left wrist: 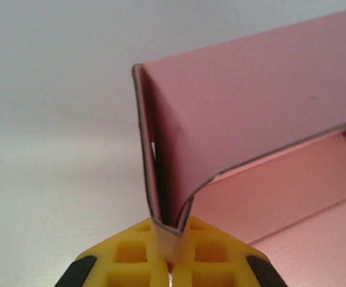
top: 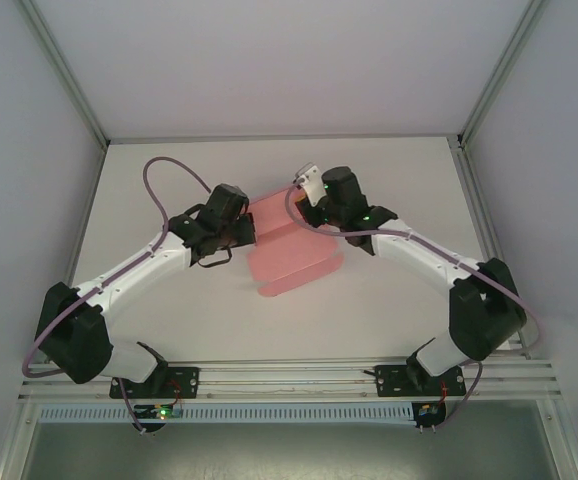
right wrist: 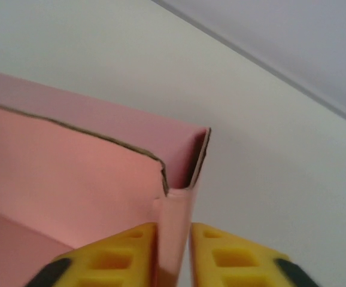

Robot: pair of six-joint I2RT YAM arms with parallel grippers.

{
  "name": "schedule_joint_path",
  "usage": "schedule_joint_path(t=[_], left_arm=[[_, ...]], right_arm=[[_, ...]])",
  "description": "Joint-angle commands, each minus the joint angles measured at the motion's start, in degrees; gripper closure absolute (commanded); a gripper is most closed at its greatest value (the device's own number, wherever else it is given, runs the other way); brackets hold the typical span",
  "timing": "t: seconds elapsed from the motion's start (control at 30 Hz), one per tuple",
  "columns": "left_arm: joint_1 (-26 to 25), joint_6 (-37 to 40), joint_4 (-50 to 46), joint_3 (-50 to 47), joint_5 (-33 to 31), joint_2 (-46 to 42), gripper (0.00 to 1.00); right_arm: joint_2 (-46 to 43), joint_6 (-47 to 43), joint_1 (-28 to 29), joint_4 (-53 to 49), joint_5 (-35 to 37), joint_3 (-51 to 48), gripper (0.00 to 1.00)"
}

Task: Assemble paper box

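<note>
The paper box (top: 291, 255) lies half-folded between the claws, the left claw (left wrist: 172, 263) clenched on one corner of its raised wall and the right claw (right wrist: 173, 248) closing on the other; the wall-folding step seems in hand, next needing both to move evenly together.

No writing, label, brand mark, number or sign was legible anywhere in the scene.
</note>
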Motion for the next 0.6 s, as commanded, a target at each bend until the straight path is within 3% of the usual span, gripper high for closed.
schedule_joint_path(t=[0.0,0.13,0.27,0.33,0.5,0.57], left_arm=[[-1.2,-1.2,-1.8,2.5,0.4,-0.7,1.00],[-1.1,-5.5,-6.7,4.5,-1.8,0.5,1.00],[-1.2,-7.7,-11.8,6.3,-4.0,1.4,1.00],[-1.2,-8.2,-12.3,6.5,-4.1,1.6,1.00],[-1.2,-9.3,-11.8,6.6,-3.3,1.8,1.00],[-1.3,-9.3,-11.9,7.0,-3.1,1.8,1.00]], right_arm=[[3.2,-1.3,2.1,0.3,23.0,1.8,0.90],[7.1,-8.2,4.4,2.1,46.7,2.8,0.92],[10.9,-16.8,4.8,5.8,63.0,3.0,0.92],[12.5,-24.0,5.0,13.4,66.8,1.2,0.92],[15.9,-31.7,5.4,20.4,70.9,0.8,0.90],[17.4,-40.6,5.3,30.2,72.3,-0.9,0.90]])
